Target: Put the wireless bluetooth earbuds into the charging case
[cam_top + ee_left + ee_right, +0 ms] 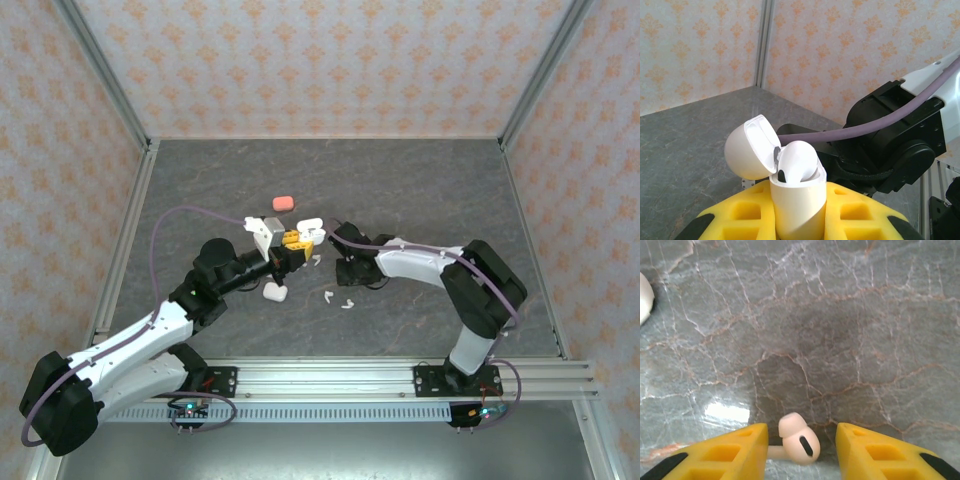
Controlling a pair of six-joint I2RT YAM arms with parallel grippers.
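Down between spread jaws of right gripper: just one white earbud, flat, stem pointing left. Clamped in left gripper: one open white charging case, upright, one white earbud inside.

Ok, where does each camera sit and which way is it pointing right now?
Top external: above and behind the bases, looking down on the table; left arm and right arm show.
Left wrist: looks roughly level toward the right arm; left gripper clamps the open case.
Right wrist: looks steeply down at the table; right gripper, open, straddles an earbud.
Shared: top and left wrist both show the open case and right arm.
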